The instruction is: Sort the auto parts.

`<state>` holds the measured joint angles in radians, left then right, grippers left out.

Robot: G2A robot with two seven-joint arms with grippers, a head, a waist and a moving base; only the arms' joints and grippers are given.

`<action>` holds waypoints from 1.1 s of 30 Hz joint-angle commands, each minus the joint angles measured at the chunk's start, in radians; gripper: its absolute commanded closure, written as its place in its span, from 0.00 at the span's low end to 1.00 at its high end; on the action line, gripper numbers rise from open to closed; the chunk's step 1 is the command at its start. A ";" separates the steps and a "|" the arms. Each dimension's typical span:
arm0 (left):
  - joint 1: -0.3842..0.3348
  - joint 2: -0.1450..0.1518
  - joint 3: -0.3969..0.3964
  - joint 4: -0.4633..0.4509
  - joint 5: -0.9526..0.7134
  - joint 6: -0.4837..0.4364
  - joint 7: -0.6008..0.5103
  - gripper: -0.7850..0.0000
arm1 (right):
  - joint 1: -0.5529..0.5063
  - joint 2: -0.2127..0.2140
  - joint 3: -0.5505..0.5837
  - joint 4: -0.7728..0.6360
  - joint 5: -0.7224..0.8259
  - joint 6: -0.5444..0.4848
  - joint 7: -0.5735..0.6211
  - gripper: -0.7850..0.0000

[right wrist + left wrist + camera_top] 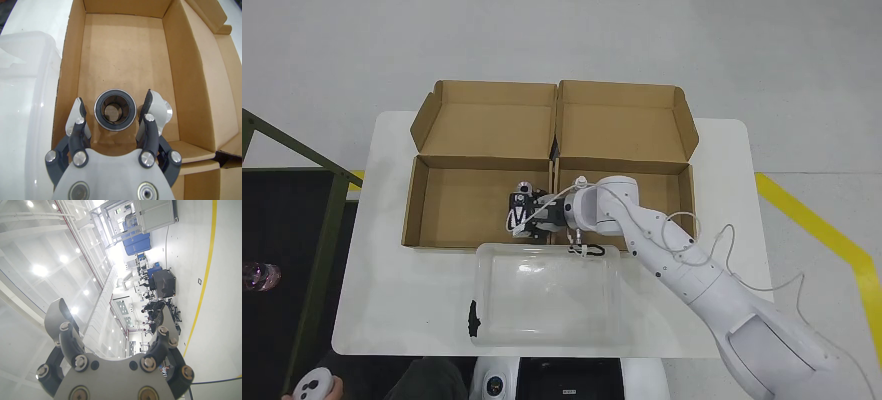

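I have the right end effector (115,96) above the left of the two open cardboard boxes (122,56), close to the wall that faces the clear bin (542,300) on the table (402,290). Its jaws stand wide, one on each side of a cylindrical sleeve (115,109), and neither pad touches it. The sleeve stands upright on the box floor, metal outside and dark inside. A silver part (167,111) sits just beside it, half hidden behind one finger.

I judge this to be the drop-off step of the sort, with the sleeve set down in its box and let go. It could equally be the start of a pick.

If it is a drop-off, my next move is a straight lift that keeps both fingers off the sleeve and the silver part, so nothing tips.

My left end effector (111,309) points out across the room, wide apart and empty.
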<state>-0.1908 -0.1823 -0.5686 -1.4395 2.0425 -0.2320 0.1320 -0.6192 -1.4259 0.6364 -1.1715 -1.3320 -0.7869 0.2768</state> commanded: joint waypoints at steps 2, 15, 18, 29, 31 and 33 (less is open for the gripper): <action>0.000 0.000 0.000 0.000 0.000 0.000 0.000 0.00 | -0.003 0.002 0.010 -0.021 0.001 -0.005 -0.004 0.27; 0.000 0.000 0.000 0.000 0.000 0.000 0.000 0.00 | -0.024 0.022 0.089 -0.124 0.002 -0.020 -0.011 0.24; 0.000 0.000 0.000 0.000 0.000 0.000 0.000 0.00 | -0.039 0.032 0.117 -0.166 -0.002 -0.027 -0.012 0.19; 0.000 0.000 0.000 0.000 0.000 0.000 0.000 0.00 | -0.168 0.082 0.242 -0.382 -0.019 -0.055 0.014 0.09; 0.000 0.000 0.000 0.000 0.000 0.000 0.000 0.00 | -0.196 0.092 0.267 -0.420 -0.022 -0.059 0.019 0.08; 0.000 0.000 0.000 0.000 0.000 0.000 0.000 0.00 | -0.224 0.101 0.292 -0.454 -0.027 -0.066 0.024 0.06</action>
<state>-0.1908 -0.1823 -0.5686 -1.4395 2.0425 -0.2320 0.1320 -0.8314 -1.3289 0.9172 -1.6106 -1.3560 -0.8505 0.2981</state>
